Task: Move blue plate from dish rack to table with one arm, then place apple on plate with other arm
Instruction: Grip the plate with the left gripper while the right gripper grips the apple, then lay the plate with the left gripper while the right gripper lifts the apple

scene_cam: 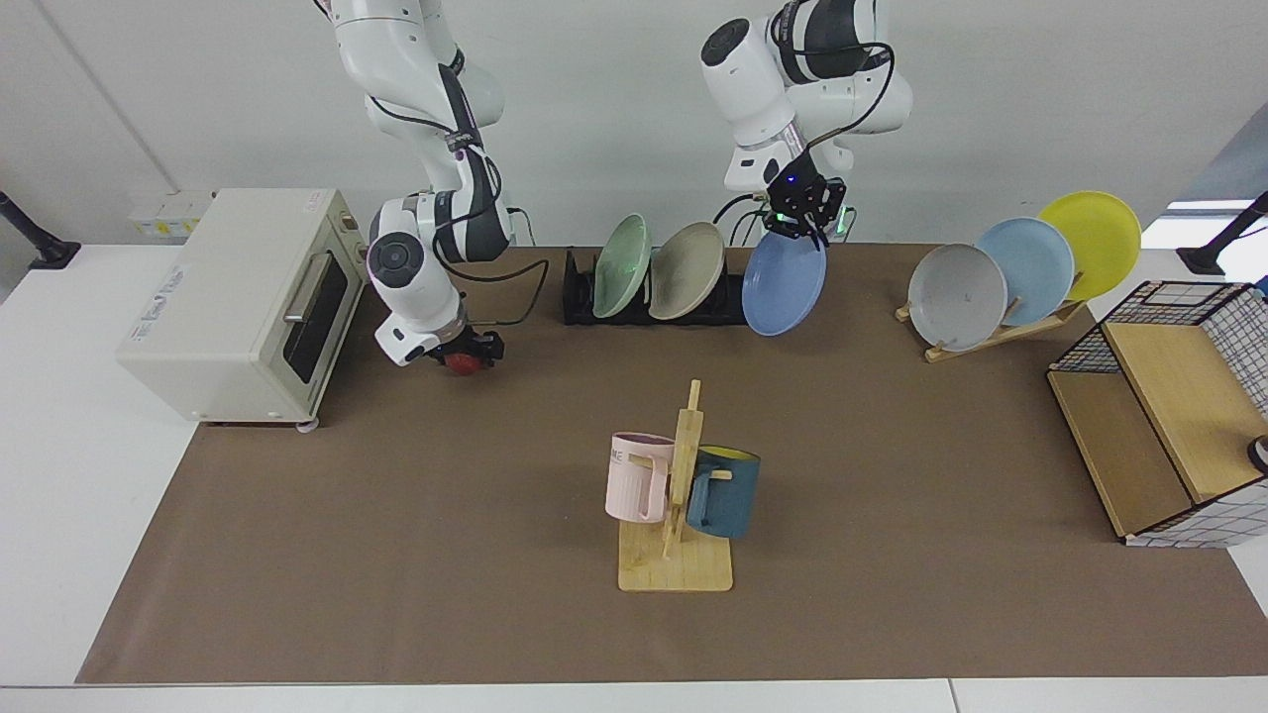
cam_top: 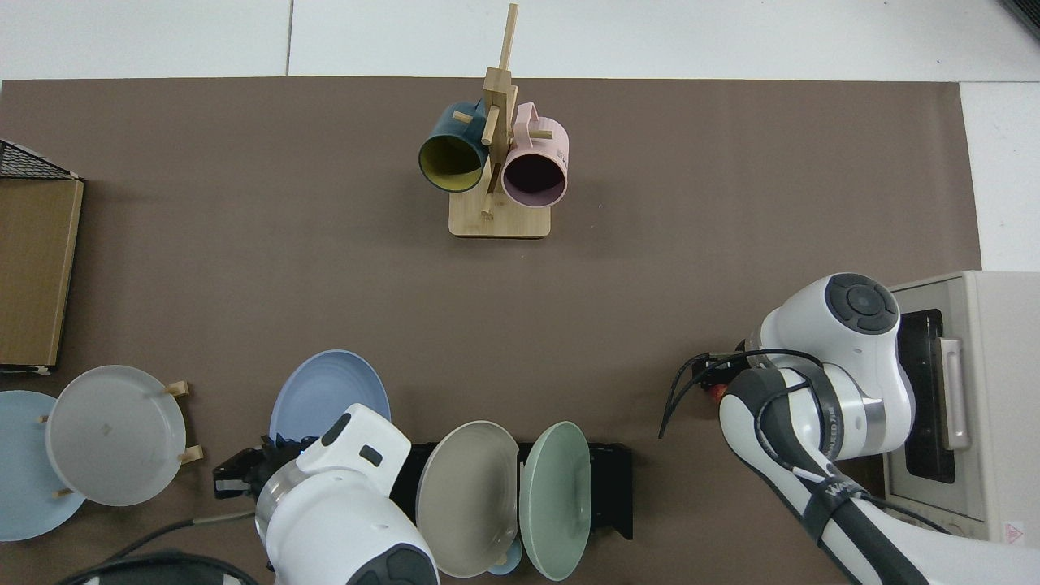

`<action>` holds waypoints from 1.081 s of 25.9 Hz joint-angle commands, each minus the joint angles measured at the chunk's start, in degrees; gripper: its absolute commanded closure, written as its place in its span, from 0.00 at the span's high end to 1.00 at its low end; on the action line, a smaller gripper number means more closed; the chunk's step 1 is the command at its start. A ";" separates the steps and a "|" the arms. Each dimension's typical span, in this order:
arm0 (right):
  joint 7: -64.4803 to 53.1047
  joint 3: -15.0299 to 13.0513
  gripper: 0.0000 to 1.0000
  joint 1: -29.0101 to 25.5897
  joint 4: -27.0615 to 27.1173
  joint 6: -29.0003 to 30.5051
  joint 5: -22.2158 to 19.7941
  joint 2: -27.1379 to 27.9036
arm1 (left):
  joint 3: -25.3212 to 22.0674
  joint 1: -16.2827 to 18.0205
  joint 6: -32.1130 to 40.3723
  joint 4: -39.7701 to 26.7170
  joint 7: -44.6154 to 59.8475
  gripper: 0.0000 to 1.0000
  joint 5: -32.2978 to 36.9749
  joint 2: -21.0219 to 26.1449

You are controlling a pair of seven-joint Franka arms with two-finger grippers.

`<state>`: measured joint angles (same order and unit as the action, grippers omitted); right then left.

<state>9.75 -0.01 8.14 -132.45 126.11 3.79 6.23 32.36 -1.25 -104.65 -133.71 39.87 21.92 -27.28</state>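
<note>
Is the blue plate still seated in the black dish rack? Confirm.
No, the left pincer holds the blue plate by its rim, beside the dish rack.

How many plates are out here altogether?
6: blue plate held by the left gripper; green and beige in the dish rack; grey, pale blue, yellow on the wooden stand.

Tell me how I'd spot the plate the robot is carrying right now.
Find the black dish rack at the table's back edge, holding a green plate and a beige plate. Just beside its end, the blue plate hangs from the left tool, clear of the rack. It is deeper blue than the pale one on the wooden stand.
</note>
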 commanded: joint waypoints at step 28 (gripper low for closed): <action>-3.25 -0.51 0.00 -1.90 22.06 -19.23 0.95 -2.80 | -4.94 -1.73 -39.23 4.95 6.62 0.00 -37.65 32.64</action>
<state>8.04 -0.66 6.64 -112.01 109.63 3.81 4.52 27.98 -2.12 -141.16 -127.04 47.30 -15.08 5.40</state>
